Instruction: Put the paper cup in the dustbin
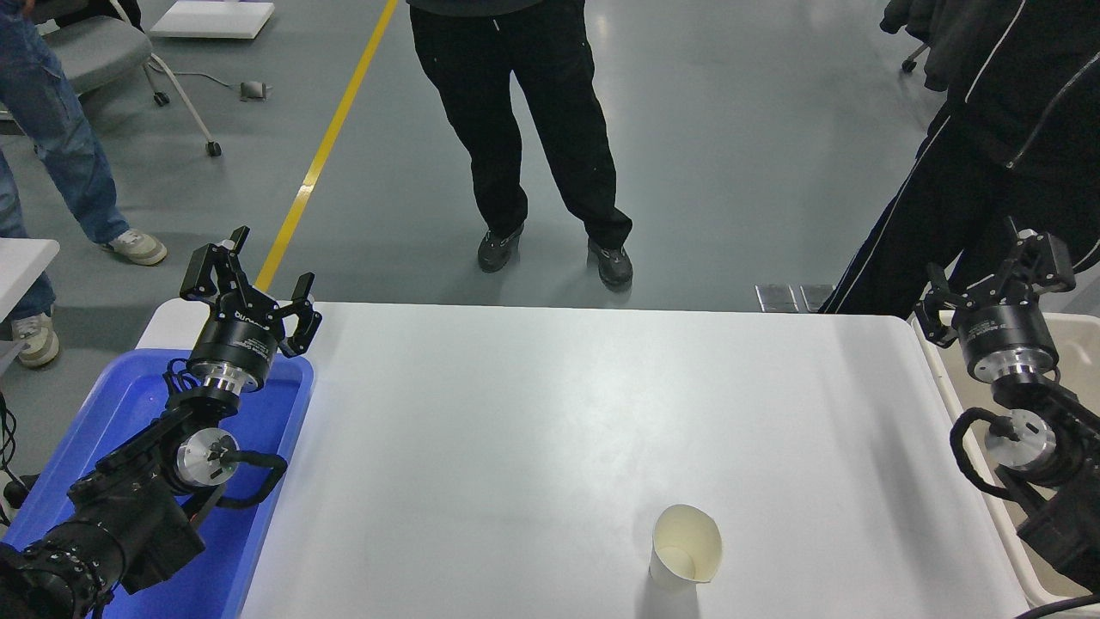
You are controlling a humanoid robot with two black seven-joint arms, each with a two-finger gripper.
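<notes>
The paper cup (684, 547), plain white with a cream inside, stands upright on the white table (550, 413) near its front edge, right of the middle. The beige dustbin (954, 391) stands beside the table's right edge, mostly hidden by my right arm. My right gripper (997, 277) is open and empty, held above the dustbin's far end, well apart from the cup. My left gripper (249, 275) is open and empty, parked at the left above the blue tray.
A bright blue shallow tray (129, 404) sits at the table's left side under my left arm. A person in black trousers (524, 129) stands at the far side, another in black (980, 172) at the right, a third in jeans (51, 129) at the left.
</notes>
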